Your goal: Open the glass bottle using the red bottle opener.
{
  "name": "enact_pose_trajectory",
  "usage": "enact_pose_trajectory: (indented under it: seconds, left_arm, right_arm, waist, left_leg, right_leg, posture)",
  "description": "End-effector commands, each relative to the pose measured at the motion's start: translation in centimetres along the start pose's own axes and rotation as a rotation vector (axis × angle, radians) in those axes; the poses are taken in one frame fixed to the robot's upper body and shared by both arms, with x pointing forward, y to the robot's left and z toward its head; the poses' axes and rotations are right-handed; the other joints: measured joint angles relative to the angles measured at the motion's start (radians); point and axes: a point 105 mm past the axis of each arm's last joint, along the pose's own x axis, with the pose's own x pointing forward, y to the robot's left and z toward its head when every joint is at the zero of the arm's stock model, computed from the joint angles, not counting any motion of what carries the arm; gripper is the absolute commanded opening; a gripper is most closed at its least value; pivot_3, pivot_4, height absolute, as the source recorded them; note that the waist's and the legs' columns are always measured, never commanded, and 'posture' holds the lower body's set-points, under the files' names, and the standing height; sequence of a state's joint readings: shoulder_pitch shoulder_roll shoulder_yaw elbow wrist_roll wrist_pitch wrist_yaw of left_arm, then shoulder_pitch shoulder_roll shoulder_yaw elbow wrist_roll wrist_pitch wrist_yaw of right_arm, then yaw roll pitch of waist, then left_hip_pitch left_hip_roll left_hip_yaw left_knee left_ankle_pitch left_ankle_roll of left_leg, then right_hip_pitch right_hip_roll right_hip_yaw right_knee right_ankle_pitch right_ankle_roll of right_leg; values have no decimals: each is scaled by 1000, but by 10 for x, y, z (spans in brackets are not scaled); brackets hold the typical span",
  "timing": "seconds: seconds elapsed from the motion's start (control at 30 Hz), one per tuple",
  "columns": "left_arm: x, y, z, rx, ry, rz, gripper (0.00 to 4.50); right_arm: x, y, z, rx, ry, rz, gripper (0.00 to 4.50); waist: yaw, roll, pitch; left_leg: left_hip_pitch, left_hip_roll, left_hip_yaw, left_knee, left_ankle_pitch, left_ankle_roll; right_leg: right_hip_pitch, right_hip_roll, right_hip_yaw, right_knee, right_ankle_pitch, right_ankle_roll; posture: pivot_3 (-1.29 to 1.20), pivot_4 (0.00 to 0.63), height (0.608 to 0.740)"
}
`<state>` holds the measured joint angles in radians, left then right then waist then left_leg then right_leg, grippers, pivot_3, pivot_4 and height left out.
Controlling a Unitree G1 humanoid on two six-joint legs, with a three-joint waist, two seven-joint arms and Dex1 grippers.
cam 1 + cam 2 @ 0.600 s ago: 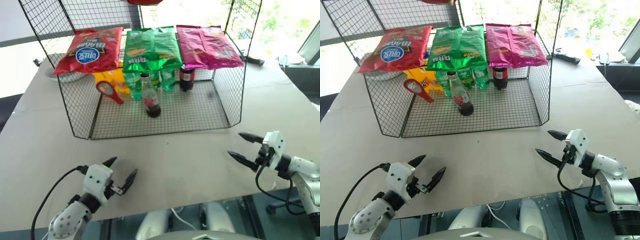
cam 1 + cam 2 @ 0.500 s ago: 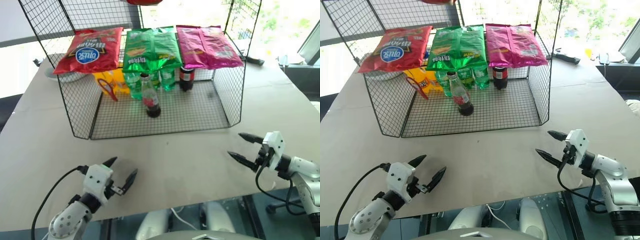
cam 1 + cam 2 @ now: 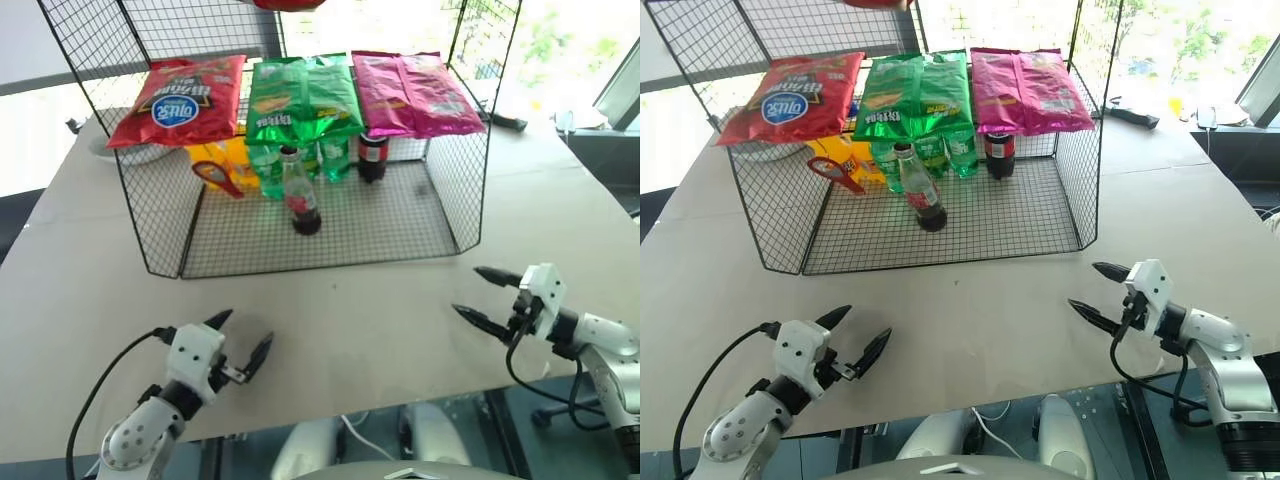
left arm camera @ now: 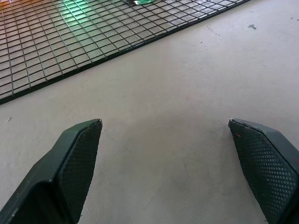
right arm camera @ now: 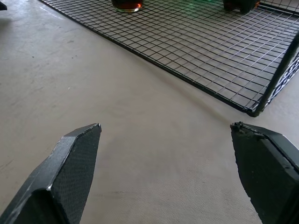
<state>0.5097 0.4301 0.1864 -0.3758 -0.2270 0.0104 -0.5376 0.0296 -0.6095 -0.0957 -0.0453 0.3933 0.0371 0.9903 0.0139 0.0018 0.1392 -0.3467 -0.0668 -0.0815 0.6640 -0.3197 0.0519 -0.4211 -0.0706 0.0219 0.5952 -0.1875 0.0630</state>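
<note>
The glass bottle, dark cola with a red label, stands on the mesh floor of a wire rack, left of its middle. Its base shows in the right wrist view. The red bottle opener hangs at the rack's left side, loop head up, in front of the mesh. My left gripper is open over the bare table near its front edge, well short of the rack, with nothing between its fingers. My right gripper is open too, empty, just off the rack's front right corner.
Red, green and magenta snack bags lie on the rack's upper shelf. Green plastic bottles and a squat dark bottle with a red label stand behind the glass bottle. The table's front edge runs just below both grippers.
The hanging opener has swung, going edge-on and then turning its loop back into view. Both grippers have barely shifted and stay open.
</note>
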Motion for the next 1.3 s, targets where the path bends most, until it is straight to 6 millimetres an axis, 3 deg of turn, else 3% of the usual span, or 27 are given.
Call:
enact_pose_trajectory:
  seconds: [0.03,0.3,0.47,0.5,0.73,0.87,1.03,1.3]
  left_arm:
    - [-2,5,2,21,-13,16,4500]
    - [1,11,5,28,-26,26,4500]
    - [5,23,17,3,-91,76,4500]
    - [6,26,22,-8,-116,92,4500]
    - [32,72,79,-38,-335,302,4500]
    - [47,91,103,-37,-402,377,4500]
    - [68,103,122,-42,-450,384,4500]
    - [92,108,134,-39,-480,372,4500]
  right_arm:
    - [1,1,13,-53,-38,-4,4463]
    - [4,6,14,-58,-48,2,4463]
    - [11,30,18,-117,-37,118,4463]
    - [12,35,22,-114,-53,138,4463]
    - [44,53,117,-43,-370,170,4463]
    - [55,63,146,-45,-441,206,4463]
    - [61,69,160,-60,-471,236,4463]
    - [69,76,167,-66,-494,250,4463]
  waist:
    - [0,0,0]
    - [0,0,0]
    - [0,0,0]
    - [0,0,1]
    - [0,-5,4]
    - [1,-6,4]
    - [1,-6,4]
    - [0,-7,4]
  left_leg:
    - [0,0,0,1,0,0]
    - [0,0,0,5,0,0]
    - [1,0,0,5,0,0]
    - [1,0,0,5,0,0]
    - [1,0,-3,8,1,-2]
    - [1,0,-8,7,4,-7]
    - [-2,-3,-8,7,4,-7]
    - [-2,-4,-8,7,4,-6]
  right_leg:
    - [0,0,0,0,0,0]
    - [1,0,0,5,0,0]
    - [1,0,0,7,0,0]
    - [1,0,0,8,0,0]
    - [1,1,-2,12,0,0]
    - [1,2,-6,13,1,-1]
    - [-2,4,-6,13,1,-2]
    - [-3,4,-6,12,1,-2]
  posture:
    - [0,150,734]
    - [0,150,734]
    - [0,150,734]
    - [0,150,734]
    - [0,150,734]
    - [0,150,734]
    - [0,150,734]
    - [0,150,734]
